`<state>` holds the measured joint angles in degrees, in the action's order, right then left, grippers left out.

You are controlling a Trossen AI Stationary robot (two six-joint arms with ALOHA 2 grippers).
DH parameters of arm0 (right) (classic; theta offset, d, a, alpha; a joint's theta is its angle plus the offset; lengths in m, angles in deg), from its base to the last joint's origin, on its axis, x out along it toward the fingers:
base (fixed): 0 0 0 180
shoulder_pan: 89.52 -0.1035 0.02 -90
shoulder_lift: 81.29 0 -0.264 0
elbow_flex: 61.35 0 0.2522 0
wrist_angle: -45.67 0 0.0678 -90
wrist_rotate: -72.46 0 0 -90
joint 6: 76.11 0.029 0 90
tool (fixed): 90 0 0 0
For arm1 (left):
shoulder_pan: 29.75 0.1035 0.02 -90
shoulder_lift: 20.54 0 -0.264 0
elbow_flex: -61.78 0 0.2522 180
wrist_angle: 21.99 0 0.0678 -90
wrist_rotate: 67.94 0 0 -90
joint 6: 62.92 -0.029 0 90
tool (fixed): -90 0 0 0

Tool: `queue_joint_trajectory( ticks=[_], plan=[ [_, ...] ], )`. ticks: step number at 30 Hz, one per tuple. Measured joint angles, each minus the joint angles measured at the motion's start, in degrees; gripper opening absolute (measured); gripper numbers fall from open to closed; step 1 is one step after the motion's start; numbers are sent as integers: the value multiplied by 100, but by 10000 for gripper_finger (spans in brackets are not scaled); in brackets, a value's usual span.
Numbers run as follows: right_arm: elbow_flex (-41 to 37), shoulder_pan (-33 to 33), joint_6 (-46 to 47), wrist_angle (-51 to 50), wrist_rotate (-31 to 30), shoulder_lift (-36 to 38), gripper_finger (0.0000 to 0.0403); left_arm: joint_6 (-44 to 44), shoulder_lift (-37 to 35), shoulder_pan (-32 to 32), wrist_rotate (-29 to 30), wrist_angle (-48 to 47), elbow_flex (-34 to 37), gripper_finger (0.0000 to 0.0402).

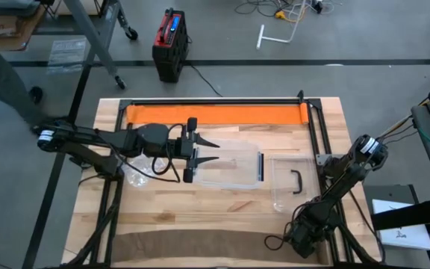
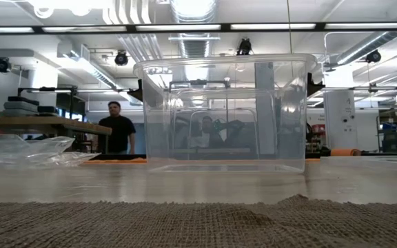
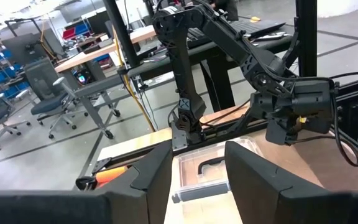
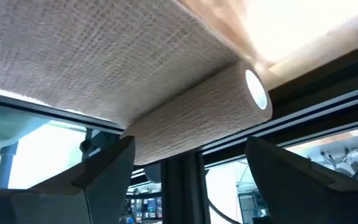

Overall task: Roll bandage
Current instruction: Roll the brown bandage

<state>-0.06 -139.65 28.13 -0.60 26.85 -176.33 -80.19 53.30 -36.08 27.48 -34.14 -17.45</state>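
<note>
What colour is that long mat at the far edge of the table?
Bright orange; the long mat shows best in the high view.

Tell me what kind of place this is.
Likely a robotics lab or workshop: a concrete floor with loose cables, workbenches and office chairs behind the wooden table, and people in the background.

Tan woven-mesh bandage (image 1: 192, 245), orange strip (image 1: 215, 113), clear plastic bin (image 1: 226, 164), pale wood table (image 1: 200, 205), black-and-red case (image 1: 170, 45)
</note>
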Motion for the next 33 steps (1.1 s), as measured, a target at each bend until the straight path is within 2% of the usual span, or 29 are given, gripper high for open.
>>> queue_joint_trajectory(
  ticks=[6, 14, 24, 33],
  plan=[
    [-38, 20, -6, 5, -85, -88, 299, 0, 0, 0, -3, 0, 0, 152],
    [-41, 63, -77, 4, 283, -461, 285, 0, 0, 0, -14, -24, 0, 166],
    [-48, 48, -37, -16, 255, -296, 264, 0, 0, 0, -12, -57, 0, 152],
    [-101, 26, -356, -315, 398, -366, 301, 0, 0, 0, -6, -108, 0, 137]
  ],
)
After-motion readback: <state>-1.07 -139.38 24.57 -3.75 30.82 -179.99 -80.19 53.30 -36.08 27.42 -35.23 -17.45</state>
